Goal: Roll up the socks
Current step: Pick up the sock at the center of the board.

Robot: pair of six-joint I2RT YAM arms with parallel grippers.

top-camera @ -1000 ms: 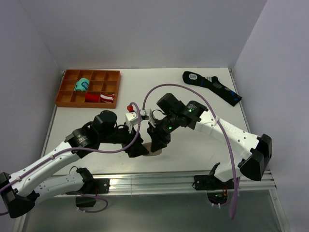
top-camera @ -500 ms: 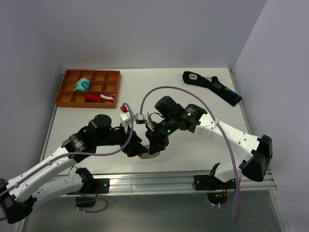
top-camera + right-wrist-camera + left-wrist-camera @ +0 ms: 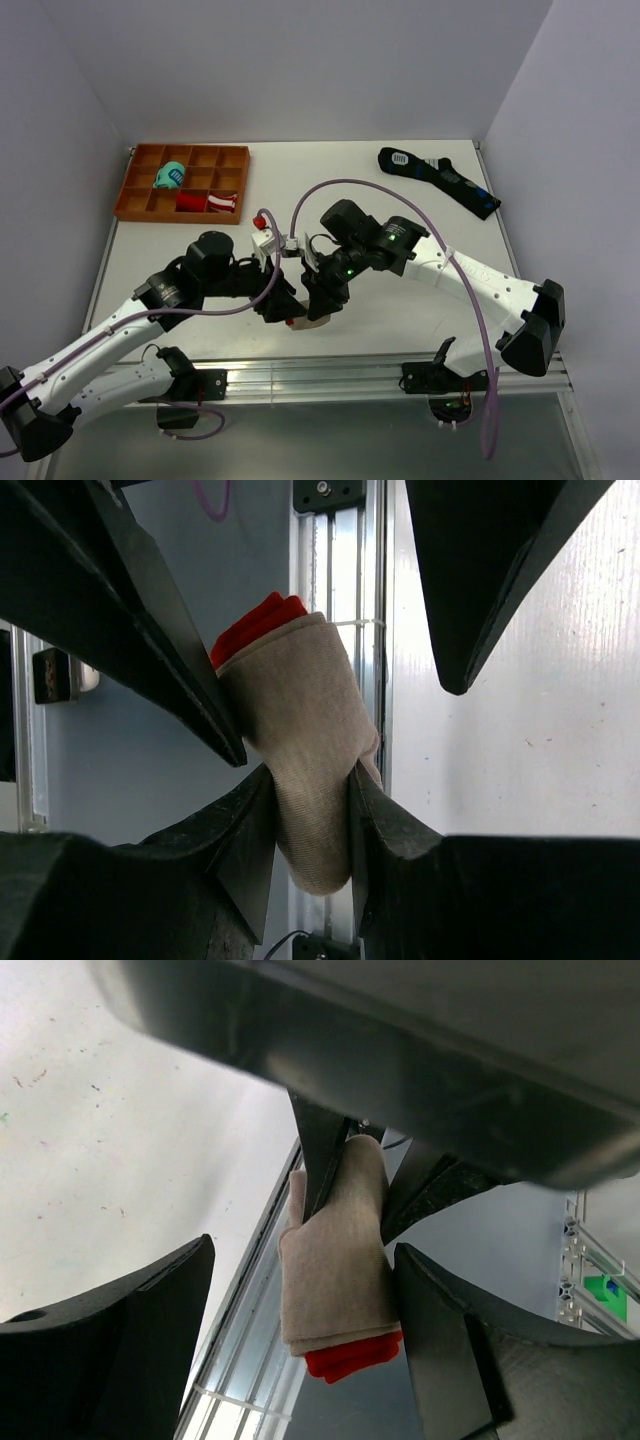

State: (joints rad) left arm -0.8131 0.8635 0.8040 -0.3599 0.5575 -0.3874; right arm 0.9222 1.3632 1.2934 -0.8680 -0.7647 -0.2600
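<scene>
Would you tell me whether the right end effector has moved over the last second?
Yes. In the overhead view the right end effector, gripping the socks, has shifted slightly left, farther from the black sock and toward the orange tray.

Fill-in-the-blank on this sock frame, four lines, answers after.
The right gripper pinches the beige socks, whose end is ___.
The left gripper stands ___ around them.
The black sock lies at the far ___ corner of the table.
The orange tray holds ___ rolled bundles.
Missing: red; open; right; two.
</scene>
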